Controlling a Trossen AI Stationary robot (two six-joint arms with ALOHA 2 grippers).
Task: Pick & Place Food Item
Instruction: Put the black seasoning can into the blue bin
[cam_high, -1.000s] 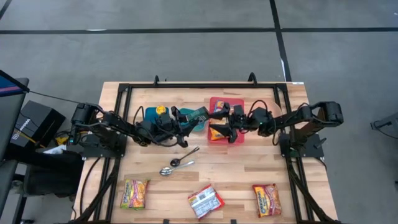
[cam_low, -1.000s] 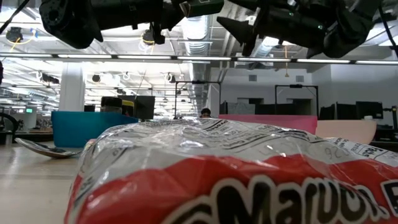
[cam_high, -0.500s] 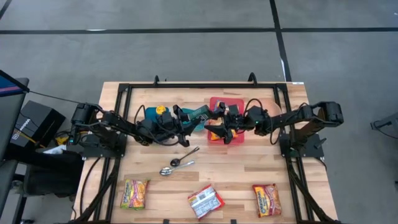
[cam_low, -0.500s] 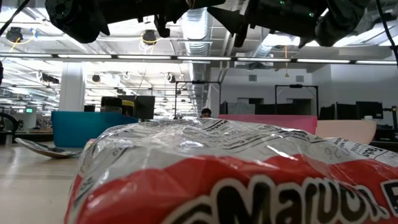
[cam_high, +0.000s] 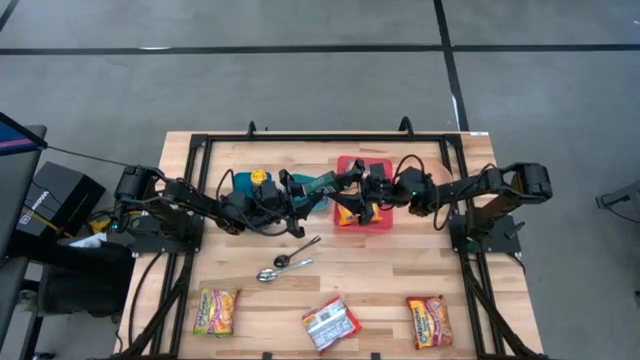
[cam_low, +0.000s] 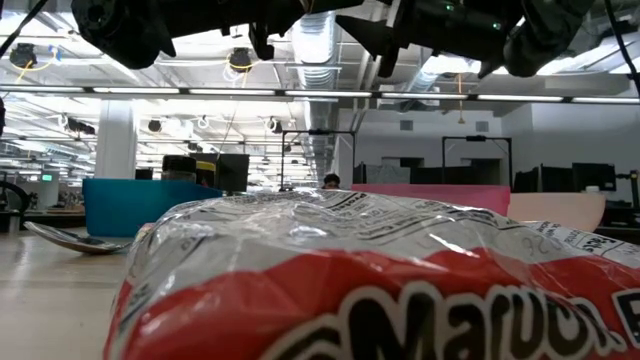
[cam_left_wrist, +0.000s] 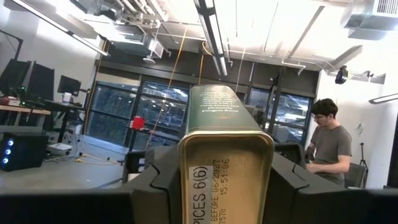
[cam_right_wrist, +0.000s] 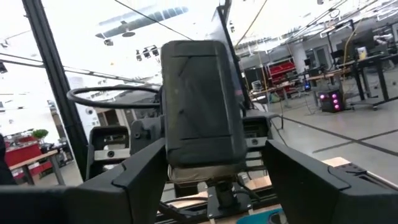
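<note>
A green tin with a gold-coloured end hangs above the middle of the table, between a teal bin and a red tray. My left gripper reaches in from the table's left and is shut on it. My right gripper comes from the table's right and faces the tin's free end. It stands open, with a finger low on either side of that end; I cannot tell that it touches. In the low view both grippers show at the top edge. My left gripper pinches the tin's two broad sides beside its gold end between its two fingers. The fingers come about level from the table's left and lie along the tin. The tin is lifted clear and points toward my right gripper, slightly upward.
An orange packet lies in the red tray, and something yellow in the teal bin. Two spoons lie mid-table. Three noodle packets lie along the near edge. A person stands in the room behind.
My right gripper has moved toward the table's left and a little up, closing in on the tin's free end, its fingers still open. The tin and my left gripper have kept their place.
</note>
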